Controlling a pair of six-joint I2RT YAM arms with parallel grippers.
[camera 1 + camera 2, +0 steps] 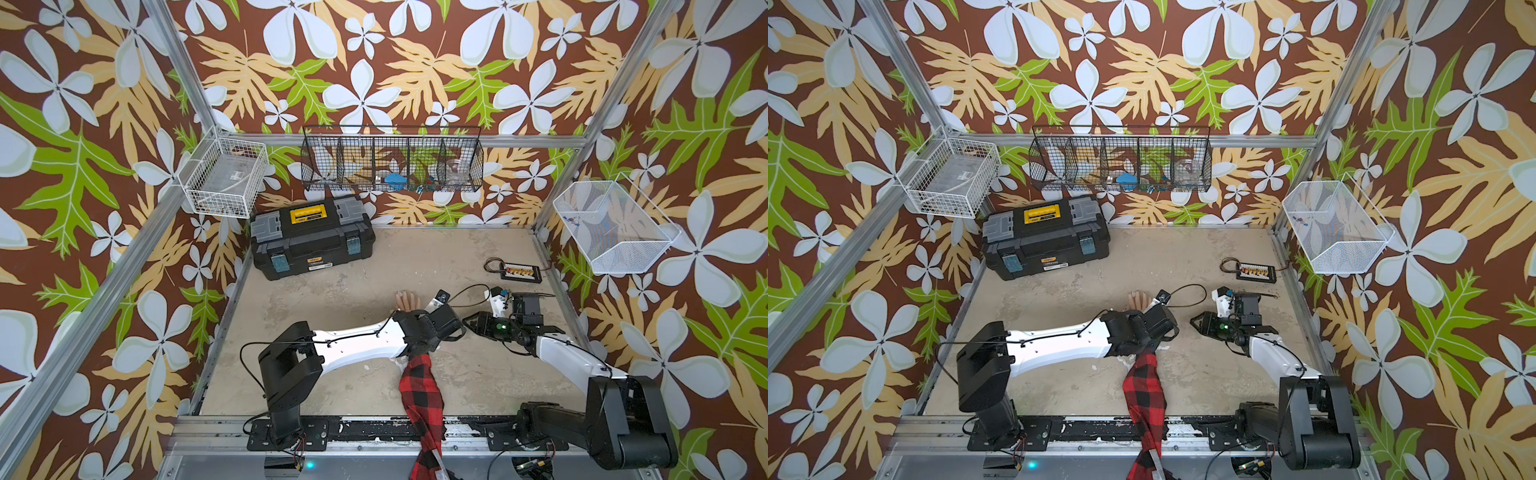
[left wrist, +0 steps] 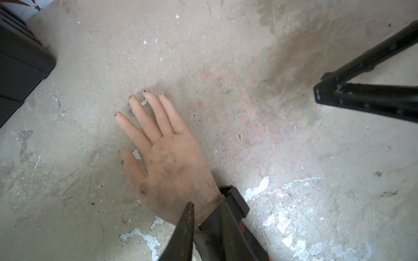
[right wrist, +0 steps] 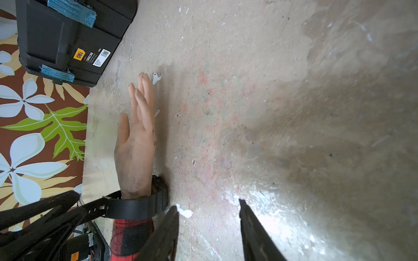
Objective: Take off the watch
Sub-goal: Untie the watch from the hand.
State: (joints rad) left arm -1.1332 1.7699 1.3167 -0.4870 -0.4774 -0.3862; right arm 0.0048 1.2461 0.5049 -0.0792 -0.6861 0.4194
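Note:
A mannequin hand (image 2: 167, 158) lies flat on the table, its arm in a red-and-black plaid sleeve (image 1: 419, 386). The watch (image 3: 135, 206) is a black band around its wrist. The strap's free tail (image 3: 95, 210) runs between the fingers of my left gripper (image 2: 207, 203), which is closing on the strap at the wrist. In both top views the left arm's wrist covers the watch. My right gripper (image 3: 208, 204) stands open just above the table to the right of the wrist, close to the watch (image 2: 235, 201) but apart from it, with nothing between its fingers (image 1: 467, 323).
A black toolbox (image 1: 311, 237) stands at the back left. A small terminal board with wires (image 1: 519, 272) lies at the back right, and a white-and-black device (image 1: 498, 297) sits just behind the right gripper. Wire baskets (image 1: 390, 160) hang on the walls.

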